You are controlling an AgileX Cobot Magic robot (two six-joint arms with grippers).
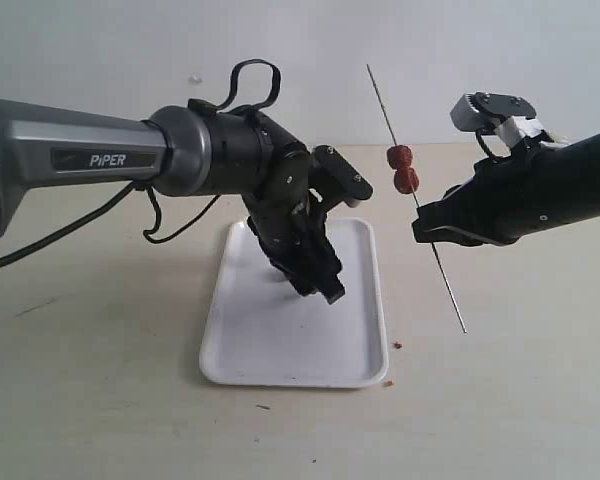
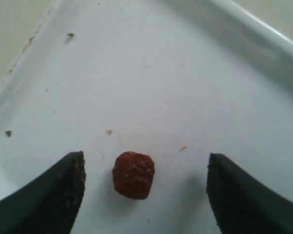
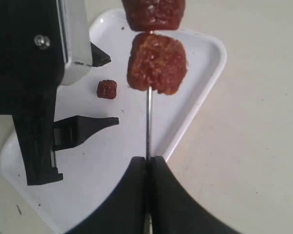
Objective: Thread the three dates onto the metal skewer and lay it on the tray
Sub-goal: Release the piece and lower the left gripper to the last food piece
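My right gripper (image 1: 427, 227) is shut on the metal skewer (image 1: 380, 98), holding it tilted in the air to the right of the white tray (image 1: 280, 350). Two dates (image 1: 403, 168) sit threaded on the skewer above the grip; in the right wrist view they are the dates (image 3: 156, 61) just beyond the closed gripper (image 3: 148, 160). The third date (image 2: 133, 174) lies loose on the tray (image 2: 151, 73). My left gripper (image 2: 145, 168) hangs open low over the tray, one finger on each side of that date, touching neither. In the exterior view the left gripper (image 1: 315, 270) hides this date.
Tiny brown crumbs (image 1: 397, 345) lie on the table by the tray's right edge and near its front right corner. A few specks (image 2: 70, 35) dot the tray floor. The beige table (image 1: 520, 400) stretches around the tray, with a white wall behind.
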